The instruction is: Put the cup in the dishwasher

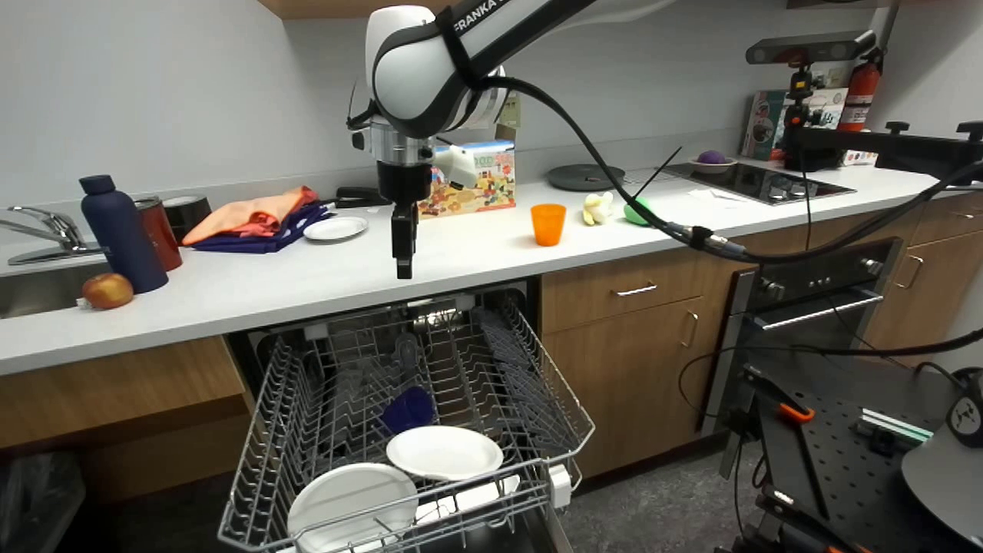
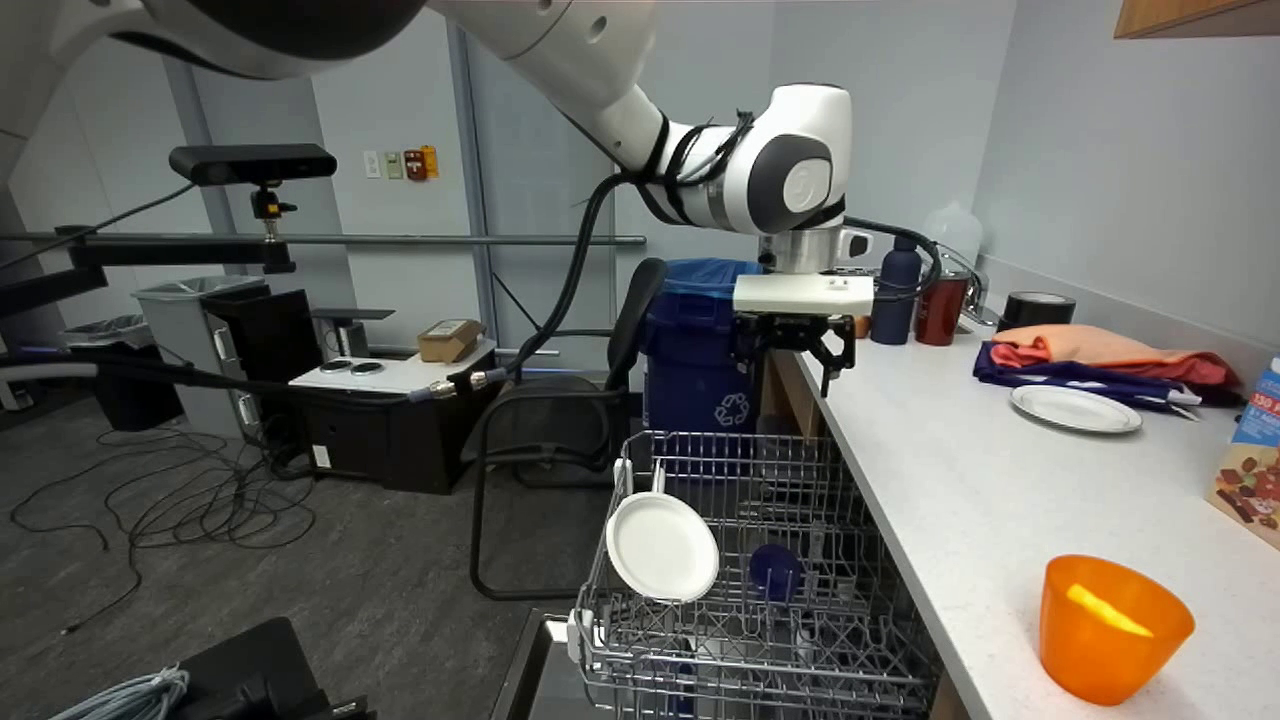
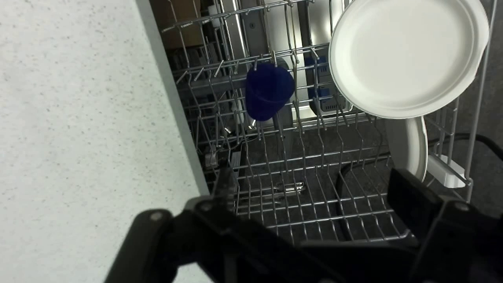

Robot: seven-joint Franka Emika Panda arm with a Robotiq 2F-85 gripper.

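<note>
The blue cup [image 1: 409, 409] lies tilted in the pulled-out wire rack of the dishwasher [image 1: 530, 392]. It also shows in an exterior view [image 2: 775, 572] and, dark blue among the tines, in the wrist view [image 3: 269, 91]. White plates [image 1: 445, 453] sit at the rack's outer side. My gripper [image 2: 786, 362] hangs pointing down above the rack, beside the counter's front edge. It is well above the cup and apart from it. In the wrist view its fingers [image 3: 310, 181] are spread wide with nothing between them.
The white counter [image 1: 322, 284] borders the rack. On it stand an orange cup [image 1: 548, 224], a dark blue bottle [image 1: 124, 234], a red cup [image 2: 942, 308], folded cloths [image 1: 257, 219], a small plate [image 1: 335, 229] and a food box [image 1: 480, 177]. A chair [image 2: 560, 420] stands beyond the rack.
</note>
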